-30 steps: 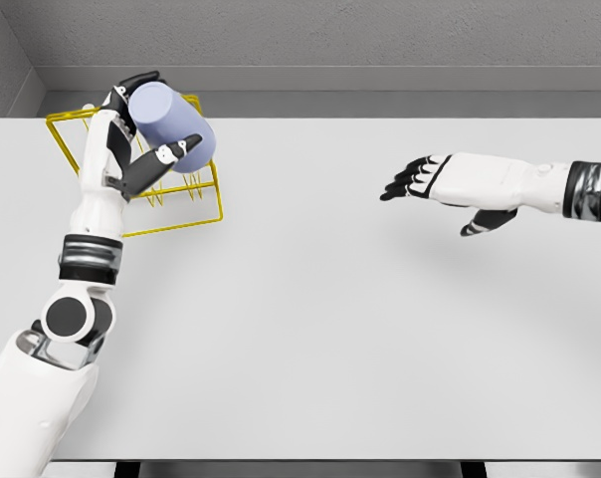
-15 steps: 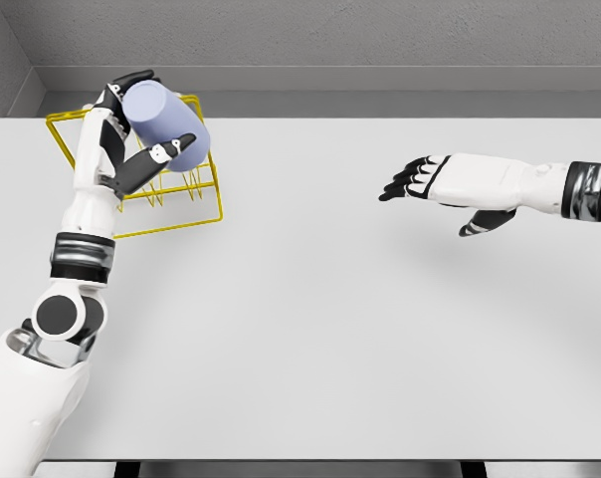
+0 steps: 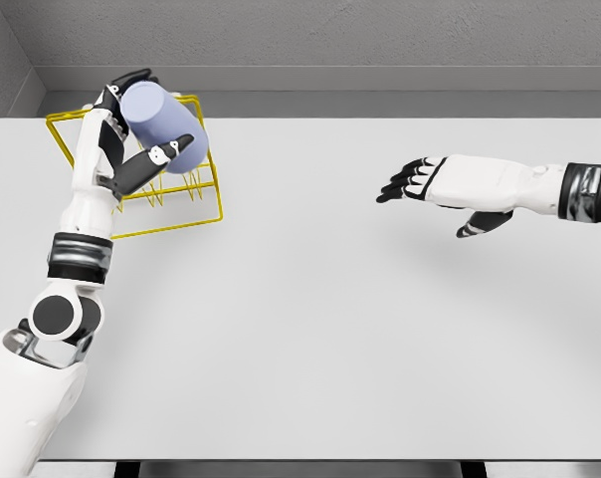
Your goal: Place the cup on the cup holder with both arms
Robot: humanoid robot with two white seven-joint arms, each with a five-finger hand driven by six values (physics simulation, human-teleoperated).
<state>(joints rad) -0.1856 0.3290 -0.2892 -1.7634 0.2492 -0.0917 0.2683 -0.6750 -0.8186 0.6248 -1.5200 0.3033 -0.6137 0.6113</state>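
1. I had the left hand [image 3: 131, 134] clamped on the cup [image 3: 161, 127]: its thumb lay across the cup's lower flank and its other fingers wrapped the far side at the upper left.
2. The cup was lifted clear of the surface [image 3: 360, 319] and sat right in that hand, over the yellow wire cup holder [image 3: 181, 214].
3. The cup's long axis was tilted, running from upper left down to lower right, so it was not upright. I could not tell which end was the mouth.
4. The holder lay directly beneath and just behind the left hand, its prongs showing under the cup. I could not tell whether the cup touched a prong or hung just above them.
5. The right hand [image 3: 430, 184] hovered well off to the side, with fingers spread and holding nothing, far from both cup and holder.
6. I judged the left hand by much the nearer, so the seating turned on lining the tilted cup up with a prong below it.
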